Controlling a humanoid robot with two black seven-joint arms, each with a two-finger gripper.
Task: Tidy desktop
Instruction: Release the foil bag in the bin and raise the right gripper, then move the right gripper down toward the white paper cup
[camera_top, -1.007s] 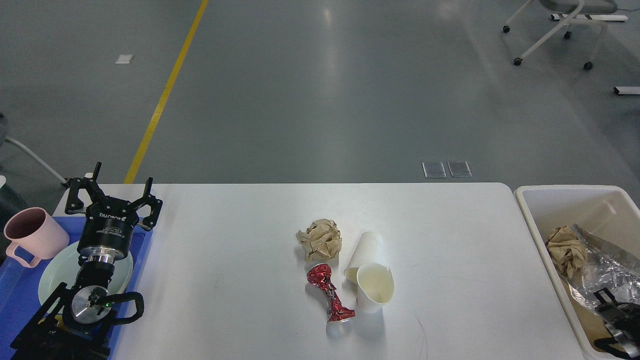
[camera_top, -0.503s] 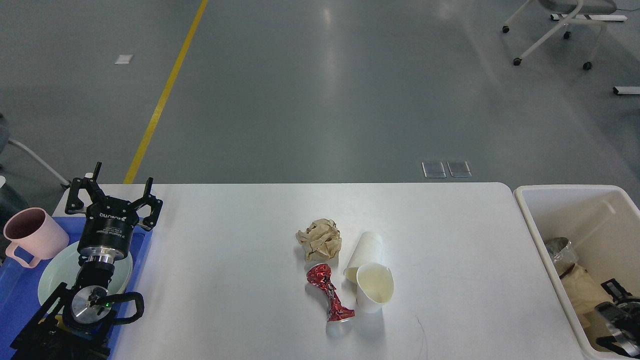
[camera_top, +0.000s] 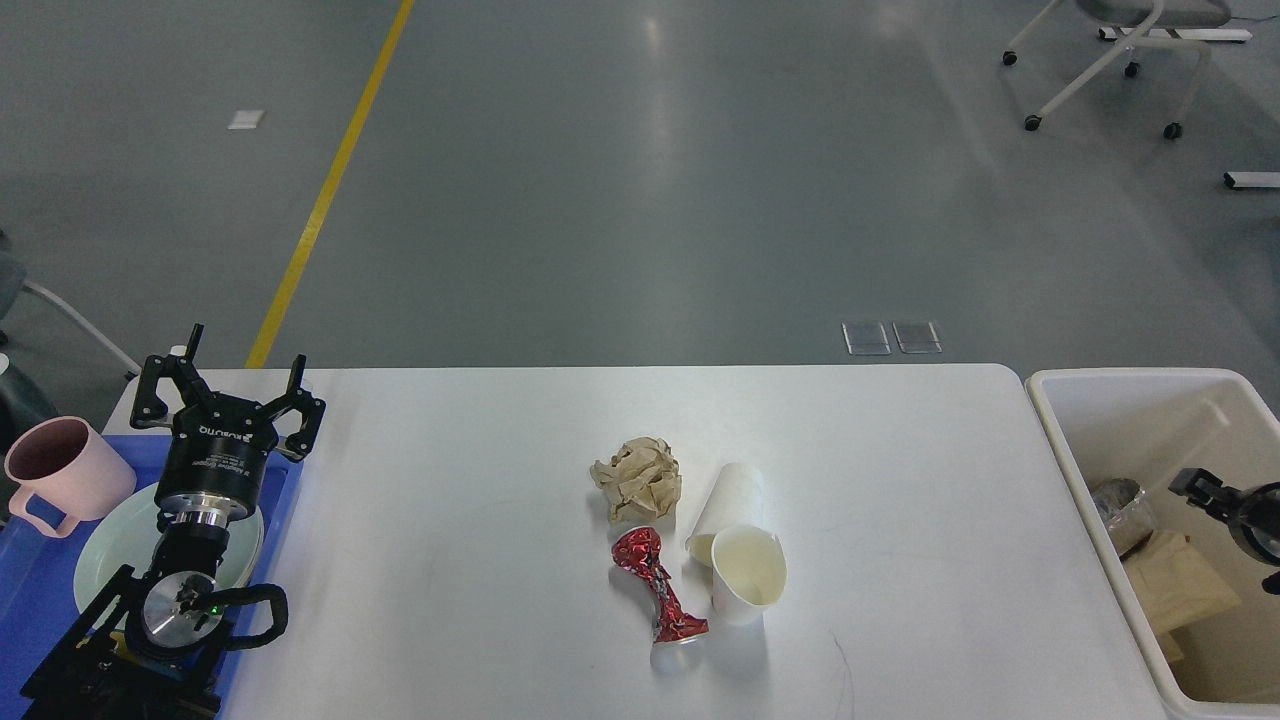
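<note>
Right hand (camera_top: 1215, 497) higher now; white desktop (camera_top: 480, 560) littered.

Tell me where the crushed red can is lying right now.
In the head view, the crushed red can lies near the desktop's front-centre, just below the crumpled brown paper ball and left of the two paper cups.

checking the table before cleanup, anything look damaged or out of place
Yes. On the desktop, a red can lies crushed and twisted at mid-table. Beside it one white paper cup lies tipped over, another stands upright, and a crumpled brown paper ball sits just behind the can. No liquid is visibly spilled.
</note>
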